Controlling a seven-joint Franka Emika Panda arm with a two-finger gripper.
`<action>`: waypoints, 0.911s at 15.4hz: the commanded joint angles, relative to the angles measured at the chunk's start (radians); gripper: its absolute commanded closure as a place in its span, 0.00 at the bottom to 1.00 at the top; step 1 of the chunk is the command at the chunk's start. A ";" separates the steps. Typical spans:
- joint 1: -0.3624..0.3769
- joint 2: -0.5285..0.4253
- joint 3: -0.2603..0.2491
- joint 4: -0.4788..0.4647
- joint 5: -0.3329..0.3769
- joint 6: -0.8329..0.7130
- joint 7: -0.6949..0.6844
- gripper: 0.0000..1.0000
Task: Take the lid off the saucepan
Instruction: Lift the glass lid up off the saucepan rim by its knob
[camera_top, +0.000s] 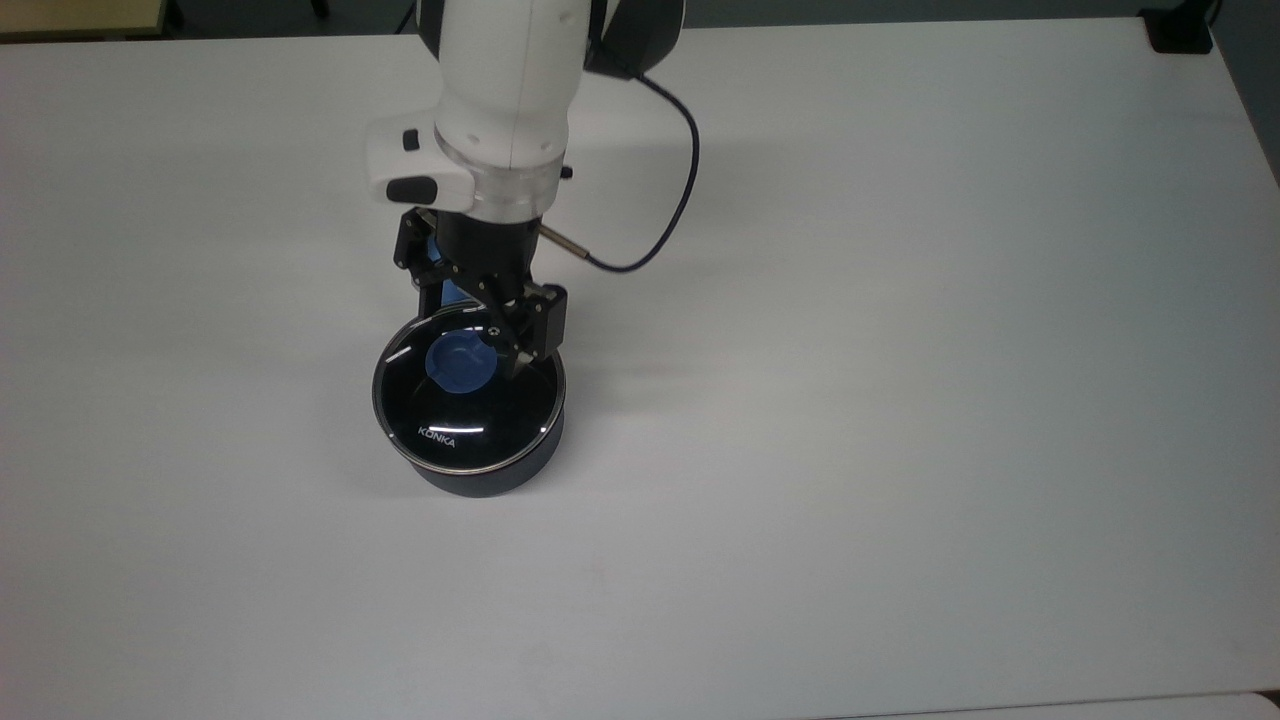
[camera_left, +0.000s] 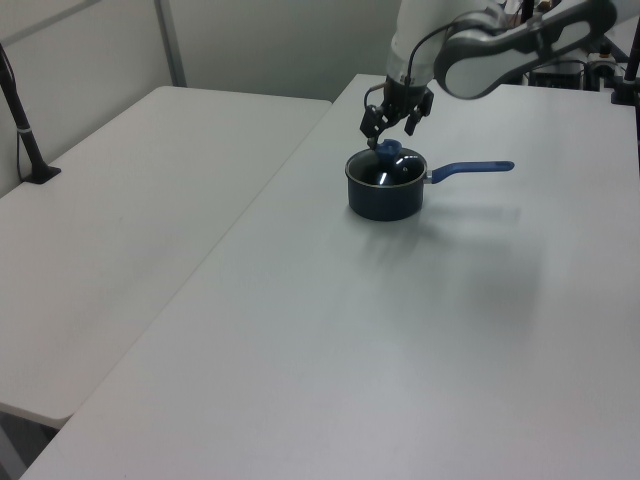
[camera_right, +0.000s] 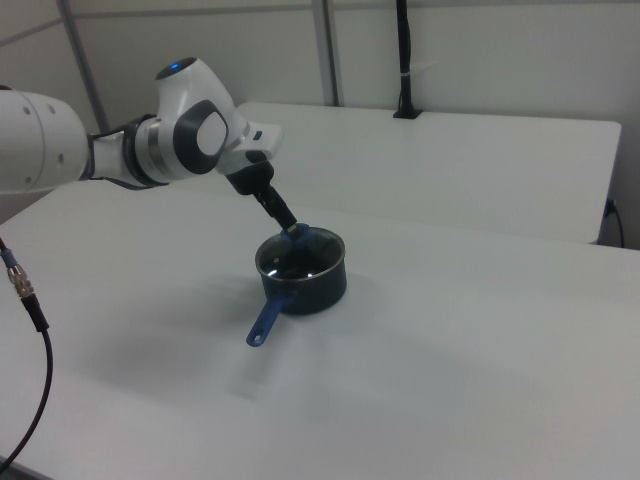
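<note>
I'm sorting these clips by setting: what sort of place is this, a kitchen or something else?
Probably a lab or office, not a kitchen: bare white tables, partition walls, and a robot arm over a lone saucepan.

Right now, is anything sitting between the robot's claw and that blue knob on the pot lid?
Nothing visible. The gripper hangs open just above the lid, close to its blue knob, with only air between them.
</note>
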 joint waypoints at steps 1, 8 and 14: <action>0.005 0.032 -0.009 0.024 -0.025 0.031 0.087 0.00; 0.006 0.070 -0.006 0.030 -0.098 0.052 0.141 0.05; 0.011 0.072 -0.006 0.030 -0.137 0.052 0.156 0.29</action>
